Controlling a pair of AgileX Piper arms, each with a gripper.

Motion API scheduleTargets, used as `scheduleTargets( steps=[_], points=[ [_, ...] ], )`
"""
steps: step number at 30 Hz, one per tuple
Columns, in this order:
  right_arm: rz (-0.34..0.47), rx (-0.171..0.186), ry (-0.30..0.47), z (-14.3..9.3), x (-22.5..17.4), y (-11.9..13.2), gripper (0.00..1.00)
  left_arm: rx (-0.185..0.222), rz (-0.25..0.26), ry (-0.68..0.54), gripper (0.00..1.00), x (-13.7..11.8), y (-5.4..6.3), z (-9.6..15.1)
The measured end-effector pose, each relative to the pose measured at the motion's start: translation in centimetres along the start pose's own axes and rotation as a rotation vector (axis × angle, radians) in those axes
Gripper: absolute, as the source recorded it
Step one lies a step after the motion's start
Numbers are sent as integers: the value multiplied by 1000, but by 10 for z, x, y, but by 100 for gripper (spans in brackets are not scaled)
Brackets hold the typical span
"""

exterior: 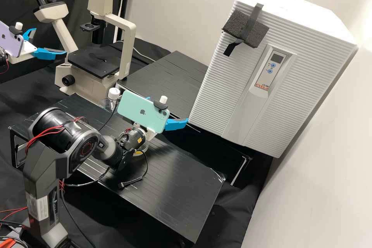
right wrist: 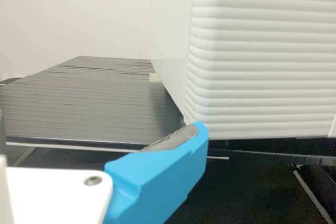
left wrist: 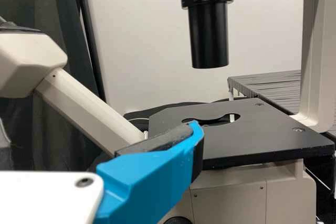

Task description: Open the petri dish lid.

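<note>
My left gripper is at the high view's upper left, left of the microscope, its blue fingers apart and nothing between them. One finger of this left gripper shows before the microscope stage in the left wrist view. The right gripper stands over the bench behind a mint-green phone, fingers spread. In the right wrist view, one finger of the right gripper appears before the white ribbed box. Beneath the right arm's wrist, a clear round rim with yellow, apparently the petri dish, is mostly hidden; its lid cannot be made out.
The microscope stands at the back left, a white-capped clear bottle in front of it. A large white ribbed box rises at the right. The low black bench extends toward the front right, with a loose cable near the right arm.
</note>
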Motion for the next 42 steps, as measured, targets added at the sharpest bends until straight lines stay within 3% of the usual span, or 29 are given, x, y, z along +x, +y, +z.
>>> scheduleTargets(
  steps=[8,13,19,22,30,34,42],
  points=[
    [3,0,3,0,-1,0,100,0,0,0,100,0,0,0],
    [4,0,7,3,-26,3,100,0,0,0,100,0,0,0],
    [76,42,110,-3,-69,12,100,0,0,0,100,0,0,0],
    [91,44,183,-7,-93,10,100,0,0,0,100,0,0,0],
    [8,-1,198,0,-134,-9,100,0,0,0,100,0,0,0],
    [-23,-41,240,-1,-141,-7,100,0,0,0,100,0,0,0],
    [-75,-75,254,-3,-153,-2,100,0,0,0,100,0,0,0]
  ],
)
